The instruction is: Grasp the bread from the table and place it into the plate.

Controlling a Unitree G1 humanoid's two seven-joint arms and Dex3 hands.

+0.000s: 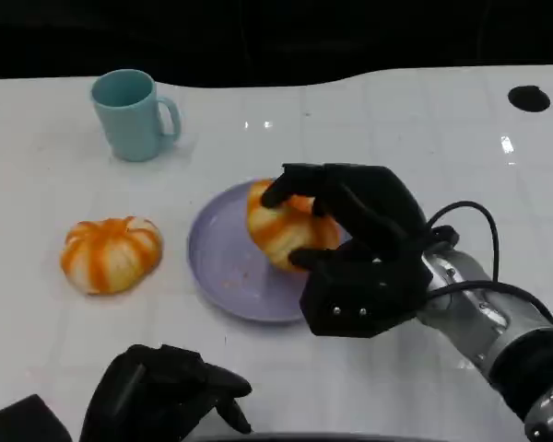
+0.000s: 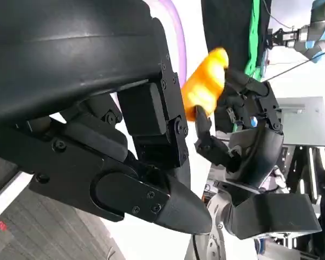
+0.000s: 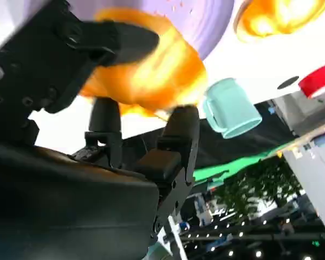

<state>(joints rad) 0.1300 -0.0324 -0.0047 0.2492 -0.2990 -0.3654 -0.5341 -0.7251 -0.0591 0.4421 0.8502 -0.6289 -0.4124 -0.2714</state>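
Where white table (image 1: 369,120) ends, dark backdrop; green strip (image 3: 216,170) possibly banner.

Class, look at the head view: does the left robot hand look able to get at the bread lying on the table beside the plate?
Probably yes. The left robot hand holds nothing, and bare table lies between it and the loose bread. The plate, mug and busy right robot hand all sit off that path.

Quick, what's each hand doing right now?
Left hand: curled shut, holding nothing.
Right hand: releasing a bread over the plate.
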